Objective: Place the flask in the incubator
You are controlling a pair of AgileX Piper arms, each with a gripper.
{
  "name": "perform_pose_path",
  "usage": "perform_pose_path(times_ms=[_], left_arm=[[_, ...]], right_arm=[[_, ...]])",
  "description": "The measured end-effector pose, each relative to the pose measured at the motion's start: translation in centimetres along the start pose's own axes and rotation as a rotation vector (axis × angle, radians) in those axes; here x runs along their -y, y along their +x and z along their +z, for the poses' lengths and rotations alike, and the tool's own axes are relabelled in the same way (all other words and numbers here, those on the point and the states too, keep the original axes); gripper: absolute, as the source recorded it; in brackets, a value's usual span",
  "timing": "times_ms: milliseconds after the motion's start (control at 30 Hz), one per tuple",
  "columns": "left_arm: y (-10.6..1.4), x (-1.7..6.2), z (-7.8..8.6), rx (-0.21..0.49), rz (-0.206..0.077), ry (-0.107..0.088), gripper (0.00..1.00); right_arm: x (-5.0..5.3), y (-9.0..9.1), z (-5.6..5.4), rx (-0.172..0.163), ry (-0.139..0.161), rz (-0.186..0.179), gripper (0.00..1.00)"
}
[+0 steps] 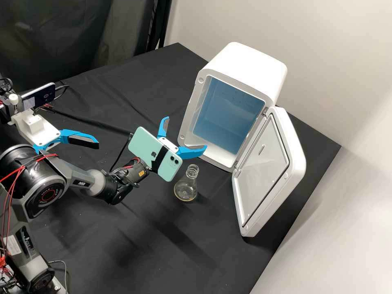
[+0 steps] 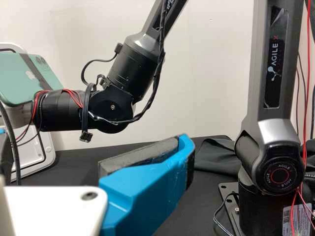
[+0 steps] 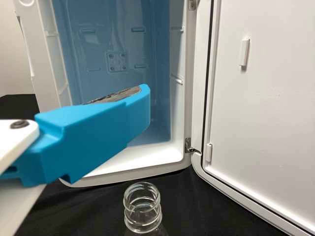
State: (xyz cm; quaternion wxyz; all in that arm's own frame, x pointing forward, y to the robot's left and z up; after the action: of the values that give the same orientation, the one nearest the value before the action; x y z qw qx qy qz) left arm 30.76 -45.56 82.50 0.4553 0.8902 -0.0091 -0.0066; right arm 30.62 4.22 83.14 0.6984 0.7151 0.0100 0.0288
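White walls [image 1: 335, 45] close the room on the far and right sides, and a dark curtain [image 1: 49, 32] hangs behind the back left corner. The surface [image 1: 134, 245] is one black sheet running from that corner to the near right edge.

One incubator [image 1: 245, 61] stands toward the right of the surface: a white shell with a pale blue inside. Its single door [image 1: 271, 171] is swung fully open on the right side.

There are two arms. The right arm [image 1: 81, 181] stretches across the middle of the surface. Its right gripper [image 1: 184, 134] hangs in front of the incubator's mouth with its two blue fingers spread wide and nothing between them. The left gripper [image 1: 81, 139] sits well back at the left edge, its dark pad bare, apart from its partner and holding nothing.

Two phones show, a mint green one [image 1: 157, 153] strapped at the right arm's wrist and a dark one [image 1: 38, 96] at the far left.

One clear flask [image 1: 186, 185] stands upright on the surface, just in front of the incubator's open mouth, beside the door and below the right gripper, untouched.
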Motion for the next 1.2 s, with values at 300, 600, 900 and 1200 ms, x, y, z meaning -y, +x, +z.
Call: perform_pose_path(times_ms=[300,600,900,1200], left_arm=[[0.0,0.0,0.0,0.0,0.0,0.0,1.0],[0.7,0.58,-1.7,-0.052,-0.016,0.002,1.0],[1.3,2.59,-5.1,-0.155,-0.076,-0.012,1.0],[1.0,2.41,-7.9,-0.234,-0.068,-0.031,1.0]], right_arm=[[0.0,0.0,0.0,0.0,0.0,0.0,1.0],[0.0,0.0,0.0,0.0,0.0,0.0,1.0],[0.0,0.0,0.0,0.0,0.0,0.0,1.0],[0.0,0.0,0.0,0.0,0.0,0.0,1.0]])
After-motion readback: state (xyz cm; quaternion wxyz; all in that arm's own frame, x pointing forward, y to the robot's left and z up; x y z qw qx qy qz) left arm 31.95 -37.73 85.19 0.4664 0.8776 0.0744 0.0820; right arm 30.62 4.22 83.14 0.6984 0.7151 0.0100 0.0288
